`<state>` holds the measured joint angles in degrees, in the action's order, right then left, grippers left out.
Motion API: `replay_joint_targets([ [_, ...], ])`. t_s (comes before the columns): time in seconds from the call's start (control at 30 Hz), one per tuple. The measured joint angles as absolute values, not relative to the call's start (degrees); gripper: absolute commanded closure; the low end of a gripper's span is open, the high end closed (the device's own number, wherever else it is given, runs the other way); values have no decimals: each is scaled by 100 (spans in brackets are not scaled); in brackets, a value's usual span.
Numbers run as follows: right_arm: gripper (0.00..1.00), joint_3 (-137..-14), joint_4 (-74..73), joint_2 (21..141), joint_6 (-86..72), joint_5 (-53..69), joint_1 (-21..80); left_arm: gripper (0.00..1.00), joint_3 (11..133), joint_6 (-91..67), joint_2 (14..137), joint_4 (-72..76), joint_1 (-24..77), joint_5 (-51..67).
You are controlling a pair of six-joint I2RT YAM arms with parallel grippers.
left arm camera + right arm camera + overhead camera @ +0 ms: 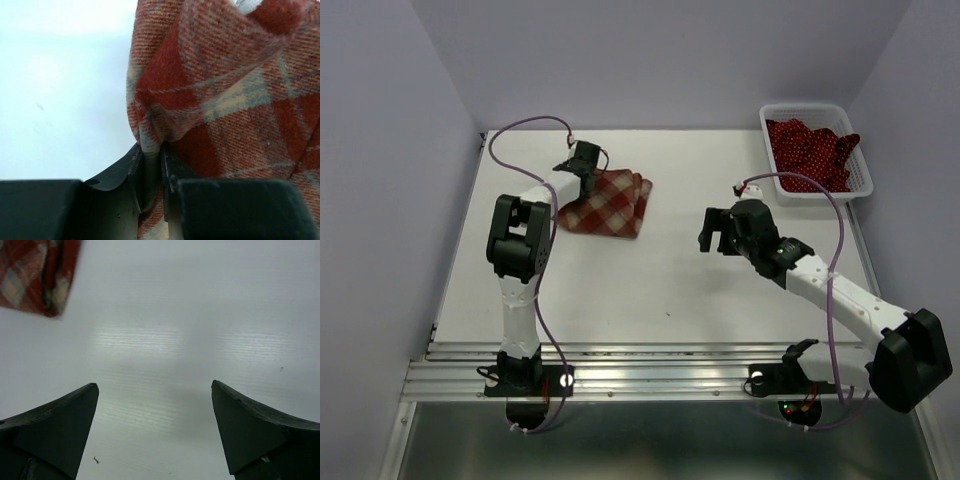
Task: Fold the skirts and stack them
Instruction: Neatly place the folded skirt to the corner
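Top view: white bench [650, 290], arm bases along its near edge. The left arm stands up from its base with the elbow folded high and the forearm reaching away and to the right. The left gripper [582, 160] points down at the far edge of a soft red-and-cream plaid skirt [610, 208]. The plaid skirt lies folded in the far-left quarter of the bench. The right arm stretches low from the near-right corner, slanting toward the middle. The right gripper [712, 232] faces left over bare bench right of centre, well apart from the plaid skirt. A white plastic mesh basket [866, 178] sits at the far-right corner. In it is a heap of dark red polka-dot skirts [808, 148]; how many cannot be told. Left wrist view: the left gripper [151, 150] has its black fingers [127, 172] drawn narrow, pinching a bunched fold of the plaid skirt [230, 100] between them. The cloth rises in creases above the grip and fills the right side; bare bench [60, 85] is on the left. Right wrist view: the right gripper [154, 385] has its dark fingers [65, 425] spread wide with nothing between them, tips above plain bench [165, 315]. A corner of the plaid skirt [32, 275] shows at the upper left, clear of the fingers.
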<state>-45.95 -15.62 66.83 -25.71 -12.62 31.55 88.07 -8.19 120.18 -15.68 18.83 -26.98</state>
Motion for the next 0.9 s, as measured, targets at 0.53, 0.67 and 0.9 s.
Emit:
replay_joint_targets([
  [0.53,0,-5282,-1619,8097,-2292,-1802,2768,100,11730,1715,14068,-1275,-47,-2950],
  [0.67,0,-5485,-1625,8331,-2255,-1850,2724,100,12783,1627,14698,-1514,-281,-2805],
  [0.9,0,-5684,-1612,8525,-2198,-1874,2700,100,13139,1459,14783,-1522,-670,-2534],
])
